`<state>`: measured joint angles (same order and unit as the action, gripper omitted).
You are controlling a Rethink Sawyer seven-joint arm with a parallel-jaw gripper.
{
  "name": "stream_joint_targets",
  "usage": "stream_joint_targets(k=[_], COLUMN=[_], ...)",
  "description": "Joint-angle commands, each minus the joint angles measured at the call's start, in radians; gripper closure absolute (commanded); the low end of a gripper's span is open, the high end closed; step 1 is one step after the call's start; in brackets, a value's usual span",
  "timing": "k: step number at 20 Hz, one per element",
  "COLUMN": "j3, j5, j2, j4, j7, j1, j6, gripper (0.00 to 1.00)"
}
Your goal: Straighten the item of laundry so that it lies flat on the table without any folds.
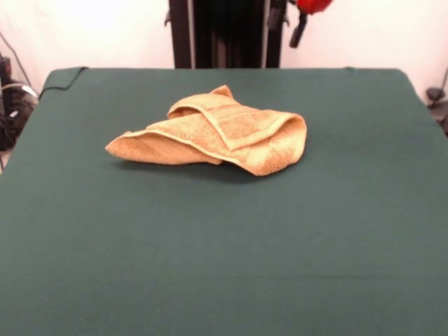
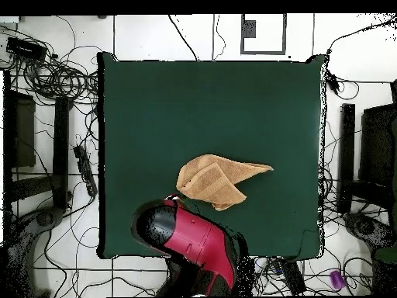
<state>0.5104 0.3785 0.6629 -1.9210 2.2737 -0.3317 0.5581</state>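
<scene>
I see the towel [image 1: 213, 133] lying crumpled on the desk [image 1: 224, 266], a little toward the robot's edge from the middle and well away from all four corners. It is folded over itself in several layers: one pale border band runs across the top of the heap, a thick rolled fold sits at one end, and a flatter pointed corner stretches out at the other end.

The arm [image 2: 194, 244] is drawn back over the robot's edge of the desk, near the towel but not touching it as far as I can judge. In the front view only a bit of red and black shows at the top. The gripper stands wide open, and I see nothing held in it.

So I judge that the work is at its start: nothing is flattened yet. For the next move I would bring the gripper down onto a free outer part, probably the pointed corner, take only the top layer, and pull it outward away from the heap, so the folds open instead of the whole towel sliding over the cloth.
</scene>
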Motion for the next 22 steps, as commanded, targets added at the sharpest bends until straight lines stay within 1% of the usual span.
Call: stream_joint_targets(k=[1, 7, 12, 15, 18, 22], j3=[0.032, 0.089, 0.17, 0.196, 0.178, 0.127], j5=[0.074, 0.057, 0.05, 0.036, 0.026, 0.027], j2=[-0.061, -0.035, -0.077, -0.092, -0.1, -0.102], j4=[0.099, 0.121, 0.157, 0.167, 0.163, 0.139], j7=[0.34, 0.327, 0.365, 0.34, 0.292, 0.249], j1=[-0.013, -0.046, -0.084, -0.077, -0.044, 0.003], j6=[-0.036, 0.024, 0.065, 0.072, 0.021, -0.081], gripper=[0.0, 0.0, 0.0, 0.0, 0.0, 0.0])
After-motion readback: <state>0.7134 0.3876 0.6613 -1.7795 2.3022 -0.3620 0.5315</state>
